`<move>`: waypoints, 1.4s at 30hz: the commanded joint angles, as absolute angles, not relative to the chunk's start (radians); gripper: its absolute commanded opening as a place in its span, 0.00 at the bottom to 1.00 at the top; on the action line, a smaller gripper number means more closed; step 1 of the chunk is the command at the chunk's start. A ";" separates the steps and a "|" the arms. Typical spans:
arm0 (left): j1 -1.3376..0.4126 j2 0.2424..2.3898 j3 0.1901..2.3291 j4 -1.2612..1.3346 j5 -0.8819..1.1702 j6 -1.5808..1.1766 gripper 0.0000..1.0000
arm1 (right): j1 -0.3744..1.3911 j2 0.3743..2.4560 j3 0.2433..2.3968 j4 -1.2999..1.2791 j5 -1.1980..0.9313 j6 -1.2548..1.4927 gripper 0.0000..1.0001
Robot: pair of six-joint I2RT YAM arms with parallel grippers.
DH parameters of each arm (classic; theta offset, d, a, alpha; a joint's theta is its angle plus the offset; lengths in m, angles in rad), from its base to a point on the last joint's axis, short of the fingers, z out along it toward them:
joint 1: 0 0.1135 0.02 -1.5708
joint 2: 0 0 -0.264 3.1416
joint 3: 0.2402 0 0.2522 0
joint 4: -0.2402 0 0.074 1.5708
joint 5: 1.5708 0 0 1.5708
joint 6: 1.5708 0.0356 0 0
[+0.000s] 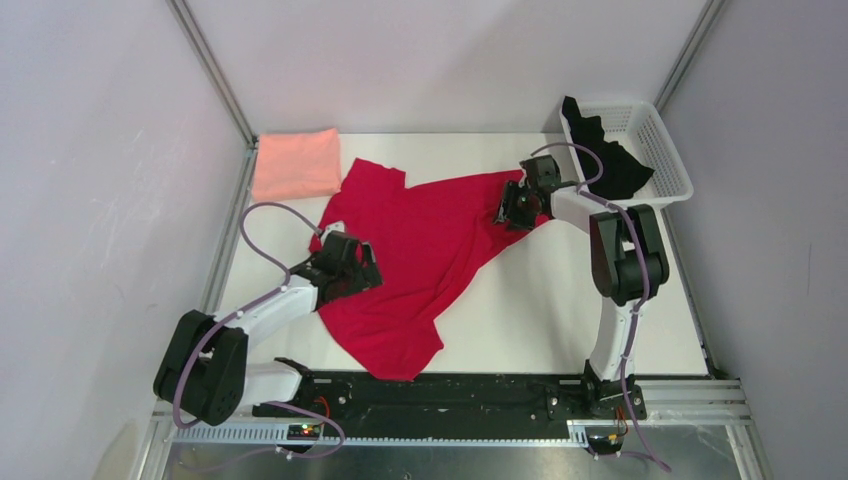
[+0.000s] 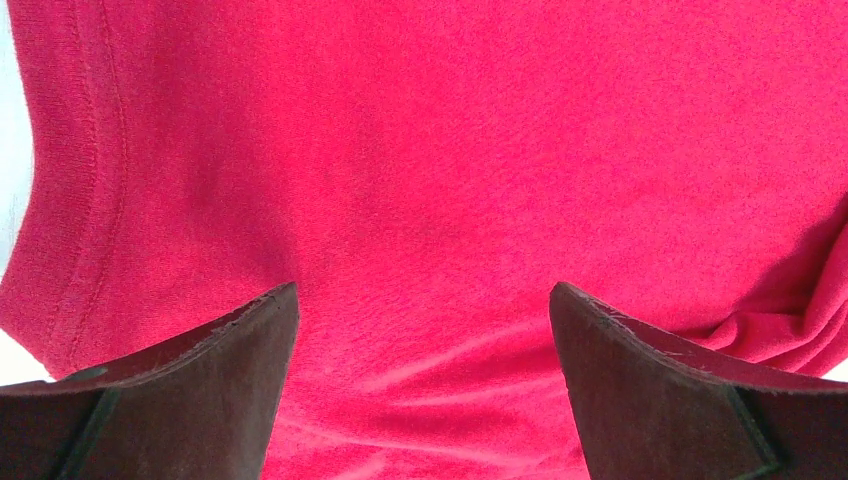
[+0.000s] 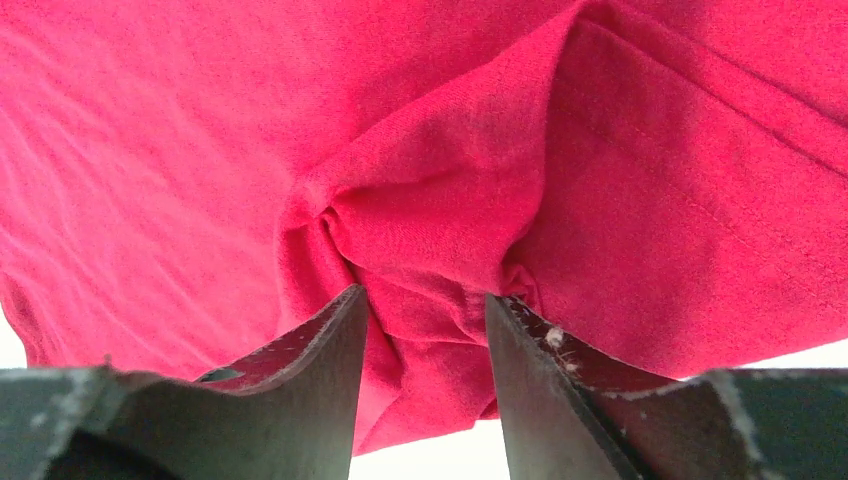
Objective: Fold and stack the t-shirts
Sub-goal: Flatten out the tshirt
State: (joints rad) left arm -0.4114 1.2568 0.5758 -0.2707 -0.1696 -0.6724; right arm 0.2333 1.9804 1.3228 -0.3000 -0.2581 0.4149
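The salmon-pink t-shirt (image 1: 296, 163) lies folded at the table's (image 1: 560, 300) far-left corner. The left fingers (image 2: 190, 390) stand spread wide over the crumpled red t-shirt (image 1: 410, 260), gripping nothing. The right fingers (image 3: 290, 390) are closing on a thick bunch at its right corner. I'd worry that wad slips free, or drags everything askew. The black t-shirt (image 1: 615, 165) sits in the basket (image 1: 668, 150).

Red t-shirt (image 1: 420, 260): soft knit cloth, matt, fine fuzzy nap close up, stitched hem, creased. Salmon-pink t-shirt (image 1: 296, 163): same matt cloth, lies smoother. Black t-shirt (image 1: 615, 170): matt dark cloth. Basket (image 1: 620, 104): white plastic mesh, slight sheen. Tabletop (image 1: 570, 300): white, smooth, matt. Left fingers (image 2: 200, 380) & right fingers (image 3: 290, 400): dark, matt, rough-cut edges, right ones w/ pale lint specks. Arm shells (image 1: 625, 260): black & white plastic, semi-gloss. Frame rails (image 1: 213, 75): bare metal.
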 commanded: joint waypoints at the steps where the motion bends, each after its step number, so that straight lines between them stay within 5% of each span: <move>1: -0.399 1.251 0.567 -0.250 -0.165 -0.670 1.00 | 0.249 1.997 1.383 -0.248 -0.287 0.428 0.48; 8: -0.393 1.249 0.563 -0.247 -0.170 -0.668 1.00 | 0.260 2.028 1.435 -0.244 -0.290 0.445 0.39; 42: -0.371 1.256 0.558 -0.238 -0.161 -0.663 1.00 | 0.193 2.052 1.412 -0.299 -0.290 0.379 0.44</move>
State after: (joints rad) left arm -0.3801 1.2633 0.5556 -0.2497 -0.1692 -0.6720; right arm 0.1761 2.0335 1.4044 -0.3088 -0.2714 0.4076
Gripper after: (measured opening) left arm 0.996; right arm 0.437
